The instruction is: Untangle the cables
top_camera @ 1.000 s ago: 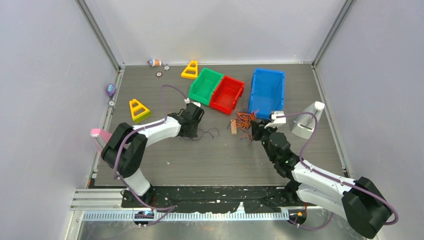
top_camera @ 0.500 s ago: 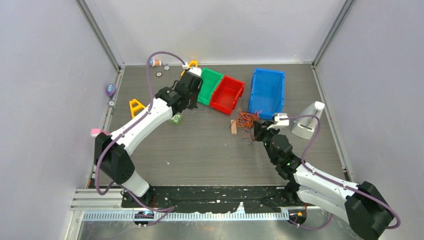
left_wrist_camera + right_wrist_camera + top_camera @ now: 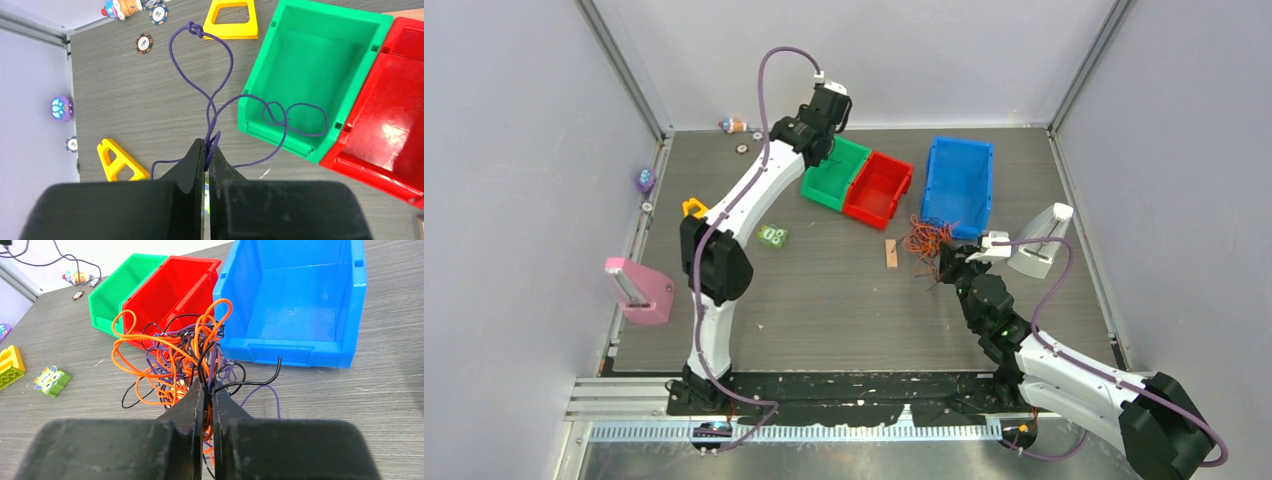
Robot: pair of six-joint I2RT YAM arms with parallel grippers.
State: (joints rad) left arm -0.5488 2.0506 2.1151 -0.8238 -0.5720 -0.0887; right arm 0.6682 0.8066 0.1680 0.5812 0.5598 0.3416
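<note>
Two cable lots, one per gripper.
Left gripper (image 3: 206,148) is clenching a single purple cable (image 3: 193,31), which is looping straight out from the tips and crossing the green bin (image 3: 320,65) rim; the top view is not resolving it. Right gripper (image 3: 207,386) is pinching the orange-black cable tangle (image 3: 170,347), which is held up above the worktop (image 3: 350,405) before the red bin (image 3: 170,285) and blue bin (image 3: 295,315).

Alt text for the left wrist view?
Left end effector shut on a thin purple cable, which loops in front of the gray table and the green bin's near wall. A red bin adjoins the green one.
</note>
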